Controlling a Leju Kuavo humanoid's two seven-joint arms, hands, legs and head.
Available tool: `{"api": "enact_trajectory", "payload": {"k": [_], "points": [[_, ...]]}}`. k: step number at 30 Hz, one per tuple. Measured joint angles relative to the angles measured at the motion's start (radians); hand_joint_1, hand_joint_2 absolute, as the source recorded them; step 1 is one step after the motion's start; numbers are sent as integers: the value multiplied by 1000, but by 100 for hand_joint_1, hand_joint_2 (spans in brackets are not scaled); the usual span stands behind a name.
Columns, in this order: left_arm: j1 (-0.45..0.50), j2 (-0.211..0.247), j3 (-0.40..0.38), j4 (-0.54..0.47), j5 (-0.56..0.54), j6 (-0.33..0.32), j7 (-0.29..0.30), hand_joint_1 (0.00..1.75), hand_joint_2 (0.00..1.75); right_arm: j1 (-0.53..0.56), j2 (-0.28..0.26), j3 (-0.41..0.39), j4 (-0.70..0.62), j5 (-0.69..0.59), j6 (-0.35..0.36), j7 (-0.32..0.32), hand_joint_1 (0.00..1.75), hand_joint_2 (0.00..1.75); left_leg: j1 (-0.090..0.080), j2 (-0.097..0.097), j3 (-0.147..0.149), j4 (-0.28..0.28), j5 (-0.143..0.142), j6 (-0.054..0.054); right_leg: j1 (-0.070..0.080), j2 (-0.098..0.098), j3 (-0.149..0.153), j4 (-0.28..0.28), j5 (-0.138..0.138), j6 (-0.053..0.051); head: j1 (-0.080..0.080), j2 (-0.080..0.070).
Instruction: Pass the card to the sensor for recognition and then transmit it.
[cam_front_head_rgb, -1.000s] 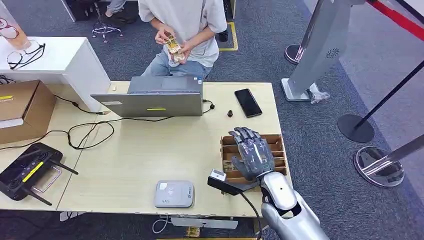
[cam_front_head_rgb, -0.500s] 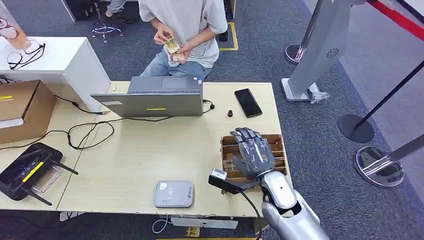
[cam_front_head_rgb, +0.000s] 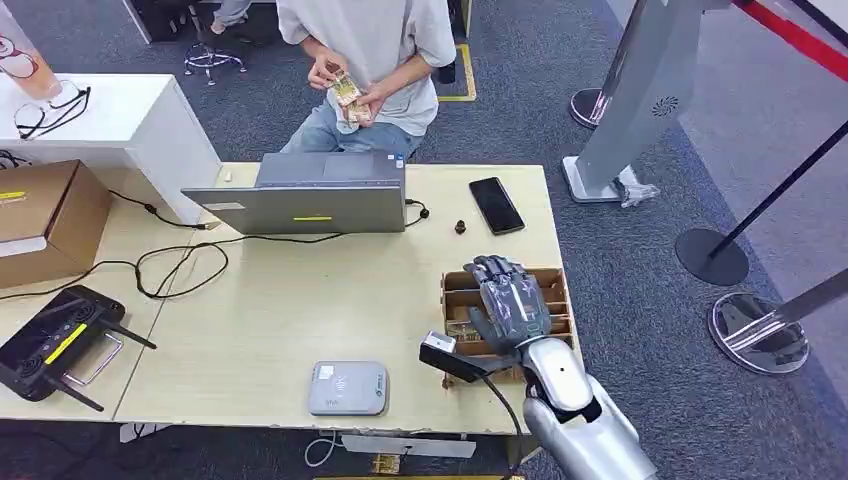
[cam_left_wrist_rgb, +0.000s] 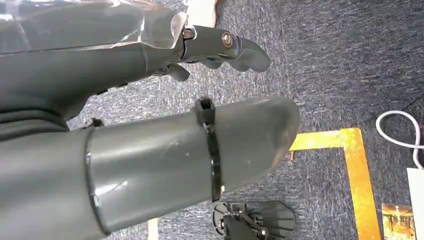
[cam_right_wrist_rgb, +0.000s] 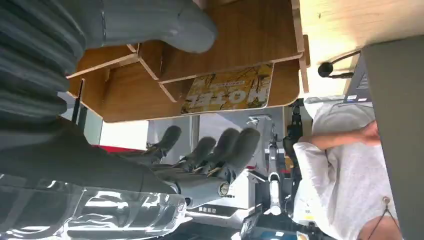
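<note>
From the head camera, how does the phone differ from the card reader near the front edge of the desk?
The phone is black and glossy; the card reader is light grey with a small mark on top. The phone is slim and elongated, the reader squarer and thicker. The phone lies at the far side near the laptop, turned at an angle; the reader sits at the near edge, square to it. Both lie flat on the desk, untouched.

pale wood-grain surface (cam_front_head_rgb: 290, 320); brown wooden card tray (cam_front_head_rgb: 455, 295); card (cam_right_wrist_rgb: 227, 93) printed in yellow leafy pattern with white letters; grey sensor (cam_front_head_rgb: 347, 388) with a white patch; dark grey right robot hand (cam_front_head_rgb: 512, 305) on a silver arm; black phone (cam_front_head_rgb: 496, 205); grey laptop (cam_front_head_rgb: 305, 195) with a yellow strip; blue-grey carpet (cam_front_head_rgb: 640, 300).
</note>
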Motion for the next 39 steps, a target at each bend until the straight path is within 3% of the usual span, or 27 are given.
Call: {"api": "enact_trajectory", "payload": {"k": [1,3,14,20,21,39], "points": [[0,0,0,0,0,0,0,0,0,0,0,0,2,0,0,0,99,175,0,0,0,0,0,0,0,0,0,0,0,0,0,0],[0,0,0,0,0,0,0,0,0,0,1,-1,6,0,0,0,136,175,0,0,0,0,0,0,0,0,0,0,0,0,0,0],[-1,0,0,0,0,0,0,0,0,-17,10,-8,29,-9,-26,-13,152,175,0,0,0,0,0,0,0,0,0,0,0,0,0,0],[-1,0,0,0,0,0,0,0,0,-23,14,-10,42,-14,-41,-20,164,175,0,0,0,0,0,0,0,0,0,0,0,0,0,0],[-1,0,0,0,0,0,0,0,0,-23,14,-10,43,-14,-44,-20,173,175,0,0,0,0,0,0,0,0,0,0,0,0,0,0],[-2,0,0,0,-5,0,-3,0,0,-29,19,-13,57,-17,-59,-22,175,175,0,0,0,0,0,0,0,0,0,0,0,0,0,0]]}}
